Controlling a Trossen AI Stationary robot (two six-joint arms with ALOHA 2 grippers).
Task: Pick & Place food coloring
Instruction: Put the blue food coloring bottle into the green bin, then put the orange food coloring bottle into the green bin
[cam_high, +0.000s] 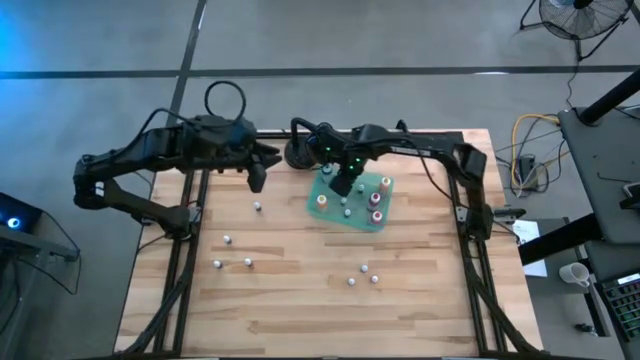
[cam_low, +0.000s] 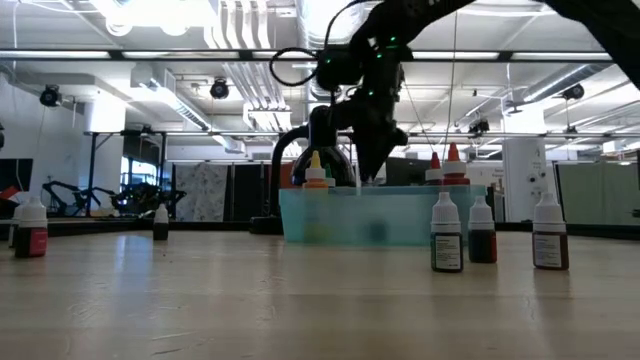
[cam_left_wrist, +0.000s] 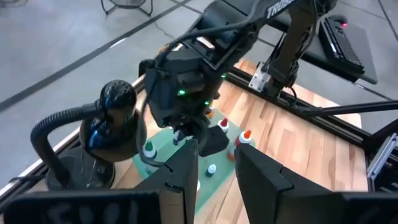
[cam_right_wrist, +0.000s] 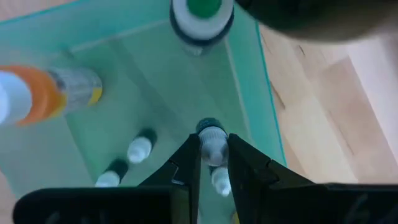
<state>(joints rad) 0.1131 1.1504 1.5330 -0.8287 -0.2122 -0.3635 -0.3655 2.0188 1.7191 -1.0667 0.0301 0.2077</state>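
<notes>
Food coloring, in small plastic bottles with white or coloured caps, sits in two groups: several stand inside the translucent green tray (cam_high: 385, 222) at the far middle of the pale wooden slat table (cam_high: 300, 300), and others are scattered loose on the boards nearer the front, such as one loose bottle (cam_high: 351, 281) right of centre. The right gripper (cam_right_wrist: 213, 163) hangs above the tray, its fingers clenched on one small white-capped bottle (cam_right_wrist: 212, 142), as far as the wrist view shows. Below it in the tray stand an orange-capped bottle (cam_right_wrist: 43, 92) and a green-capped bottle (cam_right_wrist: 202, 15).

The step in hand looks like setting this bottle down. To do it well, lower until the base bears flat, keep the bottle upright, open only a little, then lift straight up so the fingers do not clip the neighbours lying just beside.

The left gripper (cam_high: 257, 180) waits over the far left of the table, fingers partly apart and grasping nothing, near a black round-based stand (cam_left_wrist: 93, 158).
</notes>
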